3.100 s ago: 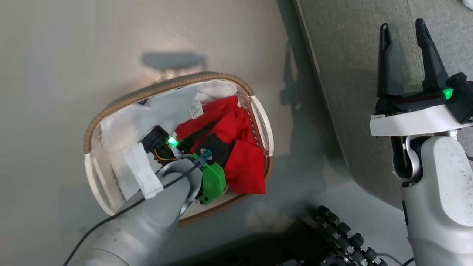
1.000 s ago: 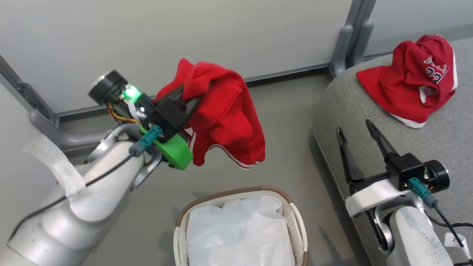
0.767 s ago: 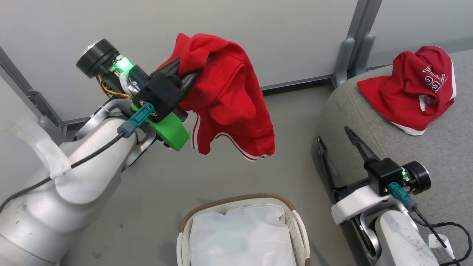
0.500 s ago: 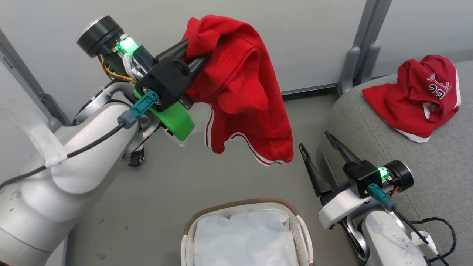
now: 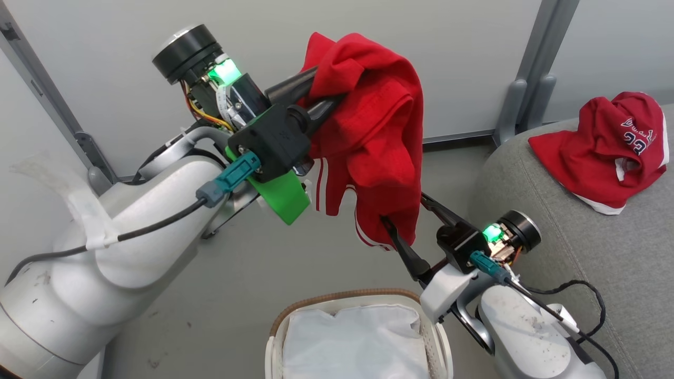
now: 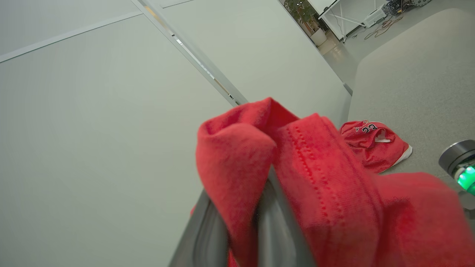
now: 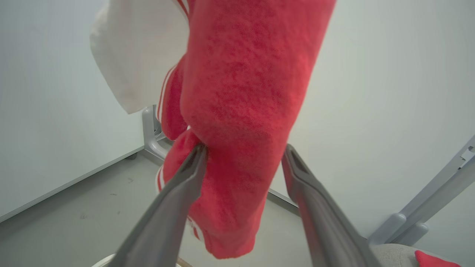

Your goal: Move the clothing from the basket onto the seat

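The only marking that can be read is the number 23. It is printed in dark numerals edged with white on the crumpled red garment [image 5: 590, 152] lying on the grey seat [image 5: 547, 247]. In the head view the 2 digits sit on a raised fold near the garment's upper right. In the left wrist view the same 23 appears small, near the garment's top edge. A curved line of dark lettering arches just above the number, too creased and small to read.
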